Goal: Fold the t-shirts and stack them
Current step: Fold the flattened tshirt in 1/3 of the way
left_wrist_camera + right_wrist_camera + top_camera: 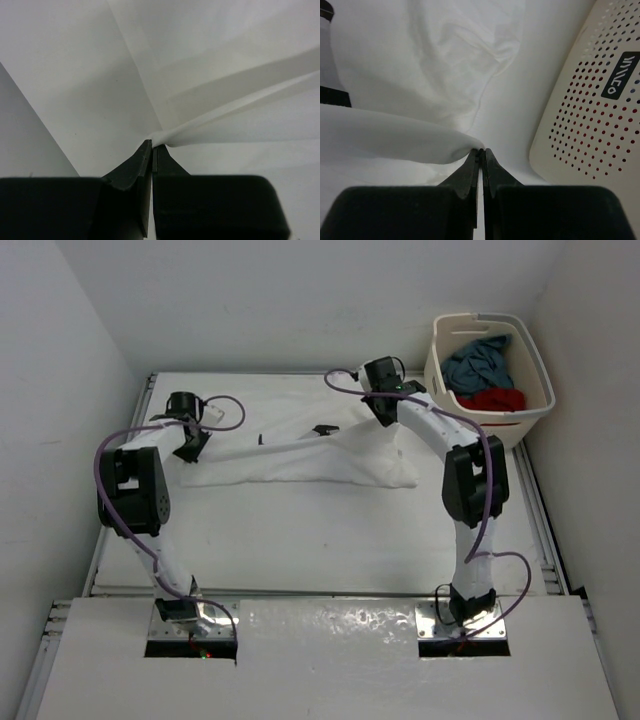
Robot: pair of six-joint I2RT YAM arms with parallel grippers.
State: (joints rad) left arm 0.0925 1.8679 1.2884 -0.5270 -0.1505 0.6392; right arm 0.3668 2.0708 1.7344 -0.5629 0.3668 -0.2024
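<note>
The white table (300, 540) runs from a pale board (330, 660) at its near edge to the back wall. A white shirt (300, 468) with small black markings lies across the far half, spread wide from left to right and rumpled. One edge is raised off the surface in a taut ridge. A cream basket (490, 428) stands at the far right corner, just beside the shirt.

T-shirts: three. One white t-shirt (300, 455) lies on the table (320, 540); one red t-shirt (493, 400) and one blue-grey t-shirt (480, 362) lie in the laundry basket (495, 427) at 2 o'clock. Laundry baskets: one. Arms: two, left arm (130, 490) at 9 o'clock, right arm (475, 480) at 3 o'clock.
</note>
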